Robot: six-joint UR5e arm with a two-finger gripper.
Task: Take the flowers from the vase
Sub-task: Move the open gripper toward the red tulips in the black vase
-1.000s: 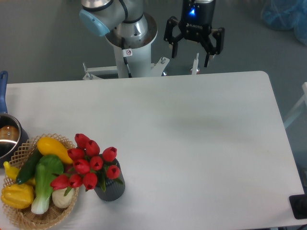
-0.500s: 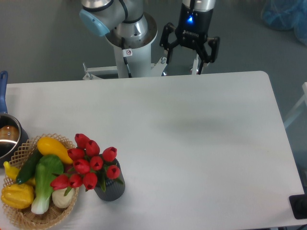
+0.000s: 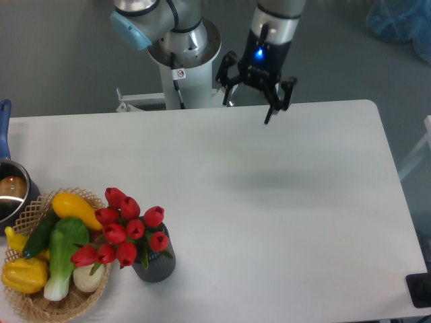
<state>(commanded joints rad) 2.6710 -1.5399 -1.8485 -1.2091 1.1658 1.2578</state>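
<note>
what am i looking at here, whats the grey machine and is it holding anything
It is a robot arm, seen by one fixed camera looking down on a white table from the front. The arm's base stands behind the table's far edge. At its end is a black gripper with two fingers, open and holding nothing, hanging over the far edge. At the near left stands a dark vase with red flowers in it. Beside it on the left is a wicker basket of vegetables, and a metal pot shows at the left edge. The gripper is far from the flowers.
</note>
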